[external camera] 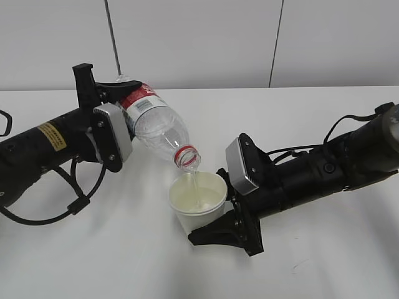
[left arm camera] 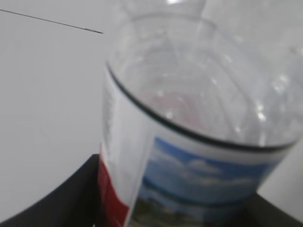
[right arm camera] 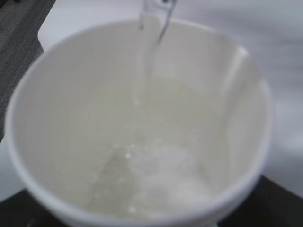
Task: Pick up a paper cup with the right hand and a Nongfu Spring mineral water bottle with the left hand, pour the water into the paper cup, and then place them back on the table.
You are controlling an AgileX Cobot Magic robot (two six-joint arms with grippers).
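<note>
Pour stage. Left tool (external camera: 103,103) gripped the Nongfu Spring mineral water bottle (external camera: 153,118) at its label, tilted neck-down so the mouth sat just above the paper cup (external camera: 198,200). Right tool (external camera: 232,217) clamped the cup's lower wall, holding it slightly tipped above the counter (external camera: 324,261) w/ rim toward the mouth. Water (right arm camera: 149,71) fell as a thin stream near the rim's far edge; little margin there, open counter all round.

Below me: wide plain white flat tabletop (external camera: 299,261), small dark scuff mark (external camera: 297,266) near front right. My arms' soft shadows fall across the white.
</note>
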